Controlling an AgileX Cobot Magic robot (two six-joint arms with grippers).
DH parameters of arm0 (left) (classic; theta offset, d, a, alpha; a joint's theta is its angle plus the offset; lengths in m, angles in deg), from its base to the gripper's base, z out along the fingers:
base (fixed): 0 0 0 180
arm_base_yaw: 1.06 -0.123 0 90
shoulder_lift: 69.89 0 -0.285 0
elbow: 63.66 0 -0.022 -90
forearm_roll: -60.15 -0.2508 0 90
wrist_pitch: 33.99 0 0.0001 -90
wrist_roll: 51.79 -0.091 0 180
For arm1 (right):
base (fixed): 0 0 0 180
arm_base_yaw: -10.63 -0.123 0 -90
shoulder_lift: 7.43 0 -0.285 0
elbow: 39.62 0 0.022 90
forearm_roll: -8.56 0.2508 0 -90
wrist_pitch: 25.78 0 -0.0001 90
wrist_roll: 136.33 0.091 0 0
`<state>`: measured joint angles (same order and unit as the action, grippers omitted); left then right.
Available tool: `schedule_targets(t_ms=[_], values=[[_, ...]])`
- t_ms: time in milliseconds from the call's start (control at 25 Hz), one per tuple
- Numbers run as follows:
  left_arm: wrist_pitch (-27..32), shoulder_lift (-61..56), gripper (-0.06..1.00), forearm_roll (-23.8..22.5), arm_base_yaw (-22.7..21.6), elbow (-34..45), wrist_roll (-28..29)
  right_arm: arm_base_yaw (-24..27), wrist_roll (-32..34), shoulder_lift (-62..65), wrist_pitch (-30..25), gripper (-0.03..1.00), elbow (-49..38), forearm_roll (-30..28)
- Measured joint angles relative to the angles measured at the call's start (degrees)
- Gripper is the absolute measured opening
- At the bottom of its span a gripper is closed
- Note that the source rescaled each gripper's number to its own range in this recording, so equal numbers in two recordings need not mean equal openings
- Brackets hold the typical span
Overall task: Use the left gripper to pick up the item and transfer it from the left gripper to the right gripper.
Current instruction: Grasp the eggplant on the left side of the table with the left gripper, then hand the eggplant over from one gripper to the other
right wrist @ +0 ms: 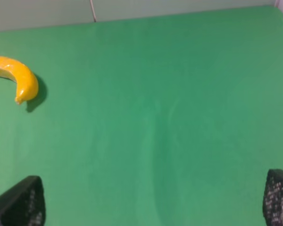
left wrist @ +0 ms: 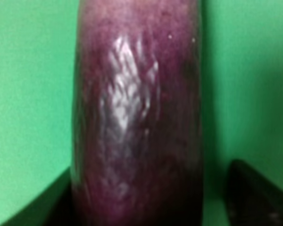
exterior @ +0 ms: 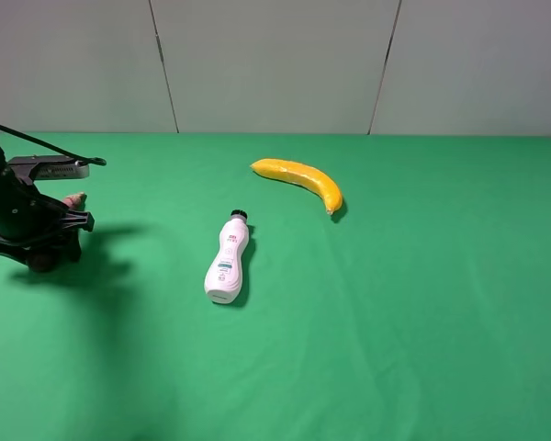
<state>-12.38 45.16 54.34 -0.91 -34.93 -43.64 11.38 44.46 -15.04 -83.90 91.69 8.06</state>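
Note:
The eggplant [left wrist: 137, 117], dark purple and glossy, fills the left wrist view. In the high view its pale pinkish stem end [exterior: 73, 198] and its dark rounded end show, beside the black arm at the far left. My left gripper [exterior: 46, 241] is low over the green table, with its jaws on either side of the eggplant. One finger [left wrist: 42, 209] is against it, and the other finger [left wrist: 254, 197] stands a little apart, with green showing between. My right gripper [right wrist: 153, 200] is wide open and empty over bare green cloth. It is out of the high view.
A white bottle with a black cap [exterior: 228, 259] lies near the middle of the table. A yellow banana [exterior: 301, 178] lies behind it to the right; it also shows in the right wrist view [right wrist: 16, 77]. A grey panelled wall [exterior: 275, 64] stands behind the table.

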Motion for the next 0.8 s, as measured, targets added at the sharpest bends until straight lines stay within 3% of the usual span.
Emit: schedule_targets(t_ms=[120,800], values=[[0.0,0.1,0.00,0.0,0.0,0.0,0.0,0.0,0.0,0.0,0.0,1.00,0.0,0.0],[0.1,0.1,0.00,0.0,0.0,-0.1,-0.1,0.0,0.0,0.0,0.0,1.00,0.0,0.0]])
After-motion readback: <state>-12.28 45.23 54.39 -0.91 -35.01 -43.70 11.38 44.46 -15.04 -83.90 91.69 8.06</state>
